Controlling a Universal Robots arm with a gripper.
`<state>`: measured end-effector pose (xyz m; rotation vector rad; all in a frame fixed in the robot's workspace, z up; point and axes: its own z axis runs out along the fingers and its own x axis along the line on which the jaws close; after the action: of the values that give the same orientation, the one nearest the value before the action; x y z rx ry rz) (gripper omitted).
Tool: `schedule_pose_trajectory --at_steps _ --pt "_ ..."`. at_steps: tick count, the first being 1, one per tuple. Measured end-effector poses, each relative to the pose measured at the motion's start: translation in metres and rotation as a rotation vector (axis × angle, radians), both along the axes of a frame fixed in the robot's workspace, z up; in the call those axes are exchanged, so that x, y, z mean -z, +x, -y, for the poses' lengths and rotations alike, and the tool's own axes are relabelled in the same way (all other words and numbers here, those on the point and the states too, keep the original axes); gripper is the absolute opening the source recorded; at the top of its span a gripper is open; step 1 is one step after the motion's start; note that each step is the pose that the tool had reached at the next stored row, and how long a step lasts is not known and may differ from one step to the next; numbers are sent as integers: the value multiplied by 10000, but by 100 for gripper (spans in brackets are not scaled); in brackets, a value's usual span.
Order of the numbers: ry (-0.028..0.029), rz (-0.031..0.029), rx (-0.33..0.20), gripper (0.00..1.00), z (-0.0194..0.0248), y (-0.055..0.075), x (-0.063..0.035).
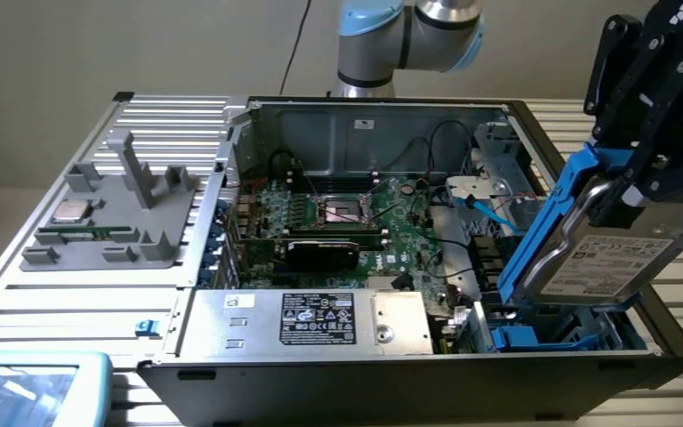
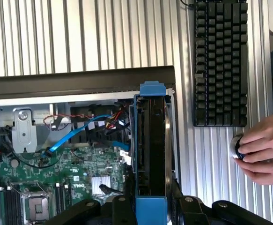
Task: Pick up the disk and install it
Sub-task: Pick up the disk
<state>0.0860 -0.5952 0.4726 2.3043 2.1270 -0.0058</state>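
In the exterior view, my gripper (image 1: 624, 191) is clamping the disk (image 1: 608, 258) by its blue frame, holding it on edge and tilted. The disk is hanging just below me, over the blue drive bay (image 1: 532, 338) of the open computer case (image 1: 354, 378).

In the wrist view, my gripper (image 2: 150, 208) is grasping the disk (image 2: 150, 140) edge-on straight ahead. A person's hand (image 2: 262, 147) is resting off to one side, near a keyboard (image 2: 220, 61).

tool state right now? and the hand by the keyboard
tool: closed on the disk, over the open computer case
hand: resting on a small round object
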Motion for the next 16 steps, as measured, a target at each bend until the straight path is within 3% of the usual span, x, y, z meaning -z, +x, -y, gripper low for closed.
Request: schedule_pose_trajectory --at_steps 16 --pt "-4 0 1 37 0 2 23"
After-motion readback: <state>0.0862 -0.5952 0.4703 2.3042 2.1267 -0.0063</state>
